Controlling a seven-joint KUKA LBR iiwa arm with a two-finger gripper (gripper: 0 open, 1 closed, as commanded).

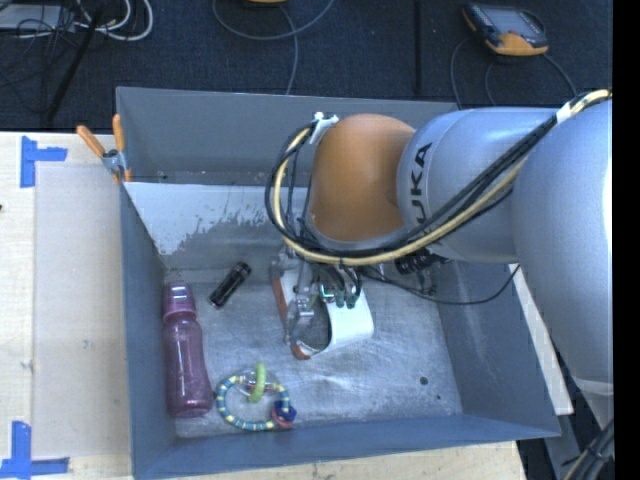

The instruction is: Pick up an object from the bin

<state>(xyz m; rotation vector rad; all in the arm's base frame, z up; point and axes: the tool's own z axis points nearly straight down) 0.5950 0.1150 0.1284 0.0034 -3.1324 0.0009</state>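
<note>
Grasp step, I judge: pincer (303,320) low beside the white plastic cup (352,325), middle of the grey metal bin (400,370); its spread I cannot tell; next needs a firm hold, then lift

We see a grey metal bin (400,378) with a scratched floor. On it lie a pink bottle (184,350) at the left, a small black tube (229,284) beside it, a ring of coloured beads (255,400) and a white cup (350,324).
</note>
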